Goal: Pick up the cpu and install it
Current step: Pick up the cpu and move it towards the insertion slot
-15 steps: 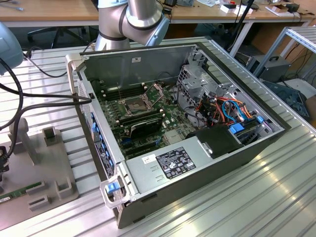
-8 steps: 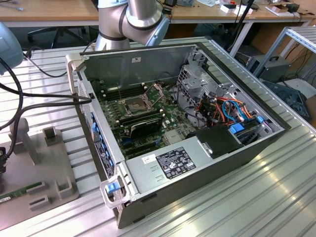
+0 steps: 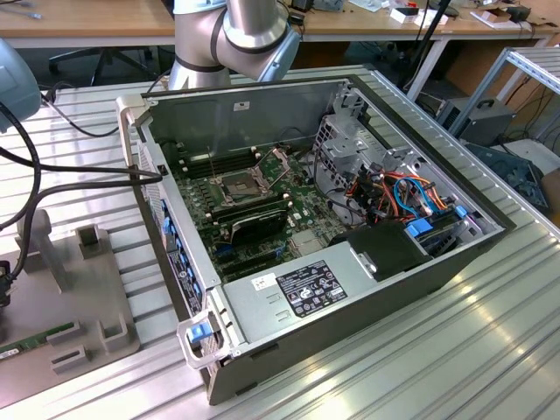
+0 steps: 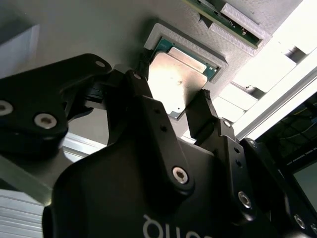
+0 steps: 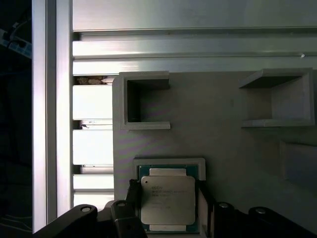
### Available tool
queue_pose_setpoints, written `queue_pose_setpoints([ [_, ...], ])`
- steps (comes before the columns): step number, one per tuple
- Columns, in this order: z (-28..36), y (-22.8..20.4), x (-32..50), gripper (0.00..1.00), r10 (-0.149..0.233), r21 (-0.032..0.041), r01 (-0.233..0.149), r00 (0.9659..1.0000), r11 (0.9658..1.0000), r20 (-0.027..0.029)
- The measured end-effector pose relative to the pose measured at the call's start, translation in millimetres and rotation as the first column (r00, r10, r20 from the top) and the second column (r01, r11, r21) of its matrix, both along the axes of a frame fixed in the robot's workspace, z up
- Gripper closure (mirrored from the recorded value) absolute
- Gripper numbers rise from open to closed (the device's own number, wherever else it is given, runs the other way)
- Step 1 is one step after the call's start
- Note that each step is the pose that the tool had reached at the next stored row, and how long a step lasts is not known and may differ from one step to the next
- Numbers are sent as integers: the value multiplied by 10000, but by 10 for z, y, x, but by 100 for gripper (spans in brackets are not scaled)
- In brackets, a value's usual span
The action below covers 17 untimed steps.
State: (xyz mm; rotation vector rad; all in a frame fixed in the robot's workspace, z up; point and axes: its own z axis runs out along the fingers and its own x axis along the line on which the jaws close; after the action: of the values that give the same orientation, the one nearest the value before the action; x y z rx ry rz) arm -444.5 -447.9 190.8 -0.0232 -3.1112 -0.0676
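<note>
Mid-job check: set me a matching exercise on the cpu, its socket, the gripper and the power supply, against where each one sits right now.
Things:
1. cpu
2. cpu socket
3. gripper
4. power supply

Places:
A. on the motherboard inside the open computer case
B. in the case beside the motherboard, sticker facing up
C. seated in a square recess of the grey fixture plate
D. down at the cpu, over the fixture plate

Pairs: 1-C, 2-A, 3-D, 4-B

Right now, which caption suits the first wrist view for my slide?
Pincer straddles the silver chip lying in the recess of its grey holder.
</note>
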Motion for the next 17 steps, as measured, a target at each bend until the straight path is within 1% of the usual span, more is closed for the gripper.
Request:
queue_pose_setpoints([
  [4,1,0,0,45,0,1,0,10000,10000,2],
  [6,1,0,0,44,0,0,0,10000,10000,1],
  [7,1,0,0,38,-1,0,1,10000,10000,0],
  [17,10,0,0,38,0,0,0,10000,10000,1],
])
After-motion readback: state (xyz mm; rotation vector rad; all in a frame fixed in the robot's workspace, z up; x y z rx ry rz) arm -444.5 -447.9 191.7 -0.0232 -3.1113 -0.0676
